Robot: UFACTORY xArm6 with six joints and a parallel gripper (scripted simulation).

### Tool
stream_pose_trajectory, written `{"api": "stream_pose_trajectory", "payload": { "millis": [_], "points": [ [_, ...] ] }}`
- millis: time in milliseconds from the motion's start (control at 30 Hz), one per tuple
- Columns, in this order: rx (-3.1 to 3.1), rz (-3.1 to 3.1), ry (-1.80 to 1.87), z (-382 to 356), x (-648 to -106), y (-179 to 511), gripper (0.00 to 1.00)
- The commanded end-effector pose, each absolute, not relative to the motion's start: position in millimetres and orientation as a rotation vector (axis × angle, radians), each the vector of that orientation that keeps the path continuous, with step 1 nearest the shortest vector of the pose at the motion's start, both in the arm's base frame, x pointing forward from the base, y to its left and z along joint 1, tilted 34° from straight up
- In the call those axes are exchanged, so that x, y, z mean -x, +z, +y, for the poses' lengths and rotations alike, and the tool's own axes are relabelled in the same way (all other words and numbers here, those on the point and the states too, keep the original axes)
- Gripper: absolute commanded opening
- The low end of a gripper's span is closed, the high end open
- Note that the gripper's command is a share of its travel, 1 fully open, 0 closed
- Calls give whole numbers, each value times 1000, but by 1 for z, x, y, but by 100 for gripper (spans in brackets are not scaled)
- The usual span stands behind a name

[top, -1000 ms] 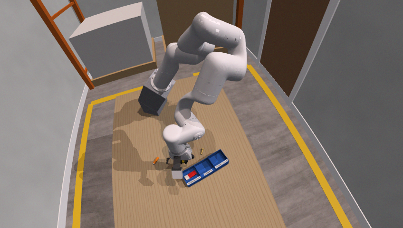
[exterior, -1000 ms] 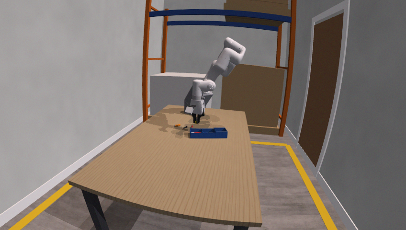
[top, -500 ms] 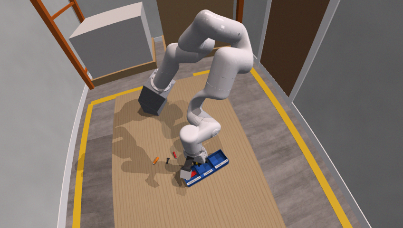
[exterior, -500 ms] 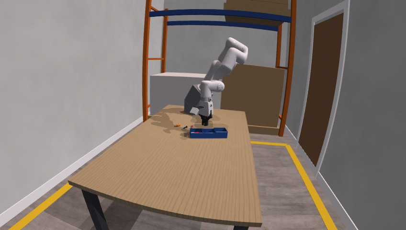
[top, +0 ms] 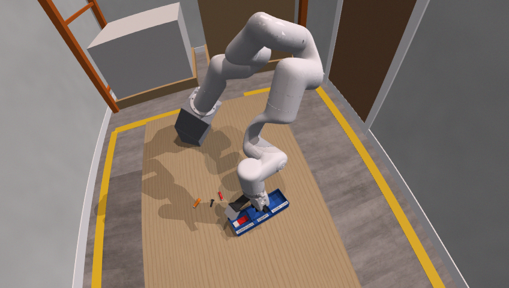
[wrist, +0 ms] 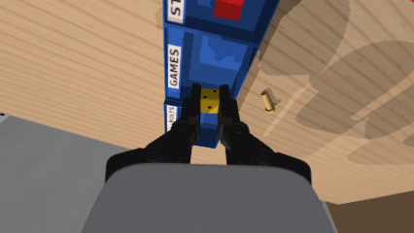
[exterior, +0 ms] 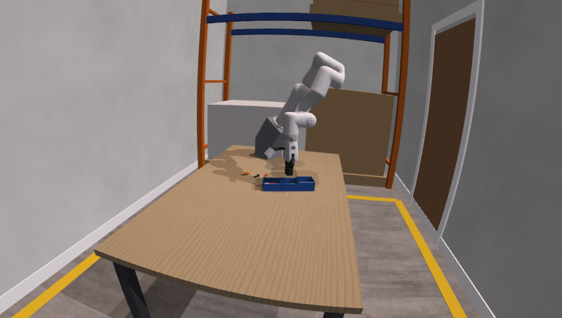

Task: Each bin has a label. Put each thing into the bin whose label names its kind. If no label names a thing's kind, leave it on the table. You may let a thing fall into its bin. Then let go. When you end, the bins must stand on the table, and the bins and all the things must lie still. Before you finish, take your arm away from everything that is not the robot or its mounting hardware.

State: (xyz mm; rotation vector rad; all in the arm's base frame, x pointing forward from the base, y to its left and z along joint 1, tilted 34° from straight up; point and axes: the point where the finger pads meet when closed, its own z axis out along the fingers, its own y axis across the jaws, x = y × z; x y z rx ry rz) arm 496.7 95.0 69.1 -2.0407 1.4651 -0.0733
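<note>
1. The hand (top: 260, 210) (exterior: 289, 173) (wrist: 209, 96) is being held above the blue bins (top: 277, 200) (exterior: 289, 187) (wrist: 173, 36), its fingers being clamped on a yellow die (wrist: 210, 101).
2. In the wrist view, the die is being seen near the divider between the GAMES bin and the bin whose label is being partly shown as "BOLTS".
3. A red-and-white block (top: 240, 221) (exterior: 271, 182) (wrist: 228, 9) is being contained by the end bin, its label being cut off after "ST" in the wrist view.
4. An orange cylinder (top: 196, 203) (exterior: 245, 173), a black bolt (top: 212, 203) (exterior: 256, 175), a red cylinder (top: 220, 195) (exterior: 266, 175) and a brass-coloured bolt (wrist: 267, 102) are being supported by the desk (top: 200, 249) (exterior: 236, 220) (wrist: 97, 63), outside the bins.
</note>
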Motion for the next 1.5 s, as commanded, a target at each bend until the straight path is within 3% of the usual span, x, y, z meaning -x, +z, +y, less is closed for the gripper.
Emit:
{"api": "stream_pose_trajectory", "payload": {
  "millis": [0,1467],
  "points": [
    [1962,1629,18,95,-498,71,0],
    [1959,1635,22,115,-514,33,0]
  ]
}}
